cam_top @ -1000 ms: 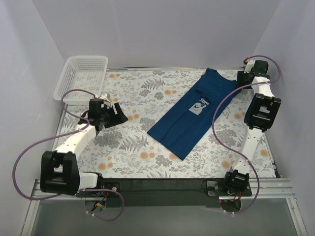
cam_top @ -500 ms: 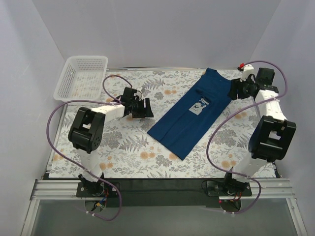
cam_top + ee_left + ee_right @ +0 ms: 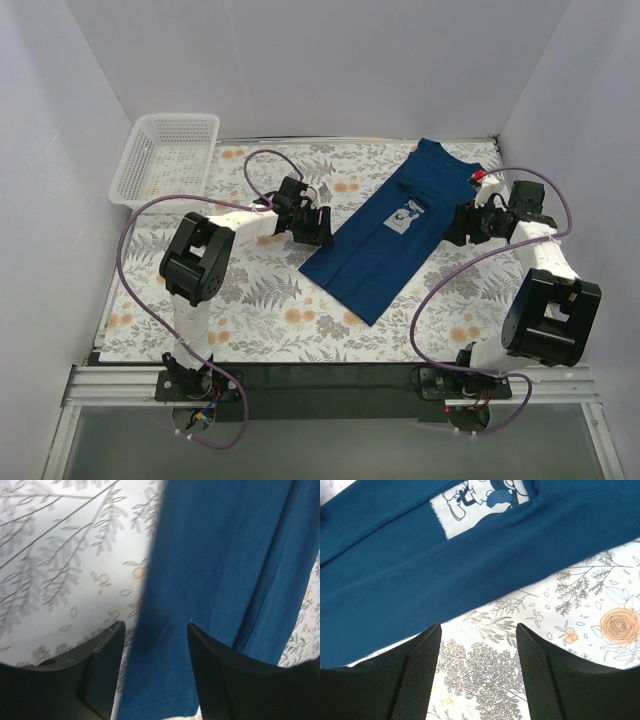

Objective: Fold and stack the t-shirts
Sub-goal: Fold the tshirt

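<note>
A navy t-shirt (image 3: 392, 235), folded lengthwise into a long strip, lies slantwise on the floral table, its pale mouse print (image 3: 403, 216) facing up. My left gripper (image 3: 322, 226) is open at the strip's left long edge; in the left wrist view (image 3: 156, 645) the blue cloth (image 3: 220, 570) lies between and beyond the fingers. My right gripper (image 3: 457, 226) is open beside the right long edge; in the right wrist view (image 3: 479, 645) its fingers frame bare tablecloth, with the shirt (image 3: 395, 575) and print (image 3: 475, 500) just beyond.
A white mesh basket (image 3: 165, 158) stands at the table's far left corner. White walls close in the table on the left, back and right. Purple cables loop from both arms. A dark rail runs along the near edge (image 3: 320, 375).
Both arms swung inward toward the shirt. The left gripper moved right from the table's left part to the shirt's left edge. The right gripper moved in from the far right corner to the right edge.
</note>
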